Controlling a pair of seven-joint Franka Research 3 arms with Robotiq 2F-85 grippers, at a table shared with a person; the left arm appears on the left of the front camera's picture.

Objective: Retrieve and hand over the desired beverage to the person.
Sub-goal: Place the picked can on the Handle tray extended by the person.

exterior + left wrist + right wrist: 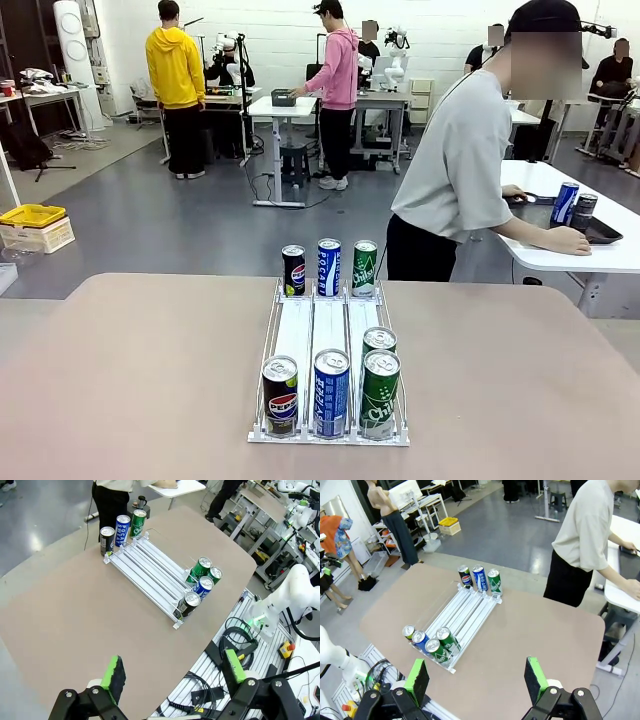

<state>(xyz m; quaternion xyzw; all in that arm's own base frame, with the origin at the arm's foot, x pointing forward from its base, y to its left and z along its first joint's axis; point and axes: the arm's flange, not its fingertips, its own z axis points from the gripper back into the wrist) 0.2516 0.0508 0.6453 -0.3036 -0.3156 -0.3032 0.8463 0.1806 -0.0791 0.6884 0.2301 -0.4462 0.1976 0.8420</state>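
On the table (140, 380) sits a white rack (328, 345) with cans (331, 392) at both ends. Beyond it, the person (462, 180) leans over a side table, turned away. Both grippers, left (175, 672) and right (476, 679), hang high above with jaws apart, holding nothing.

Right gripper (477, 680): green-padded fingers wide apart, nothing between them, above the table's near edge. Table (535, 630): brown top. White can rack (462, 617): on the table, three cans (480, 578) upright at its far end, four cans (431, 641) at its near end. Person (585, 545): beyond the table's far corner, turned away towards a white table (625, 595).
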